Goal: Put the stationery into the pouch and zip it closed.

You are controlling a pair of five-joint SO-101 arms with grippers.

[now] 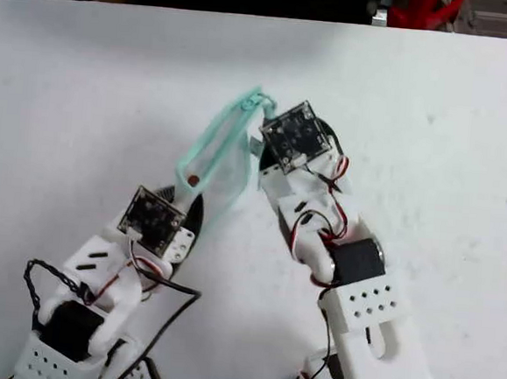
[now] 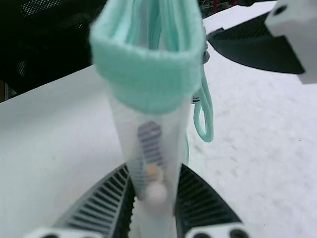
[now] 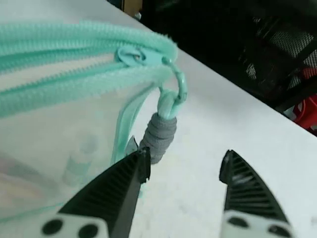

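left end effector (image 2: 153,172): clamped on one end of the pouch (image 1: 217,156)
right end effector (image 3: 184,158): jaws spread wide, holding nothing
zipper pull (image 3: 159,133): just beside one right finger
pouch: spans between both end effectors, above worktop (image 1: 85,97)

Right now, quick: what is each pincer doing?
Left pincer: closed on the pouch.
Right pincer: open, beside the zipper pull, holding nothing.

Overhead view; wrist views close, sharing pouch (image 1: 217,156).
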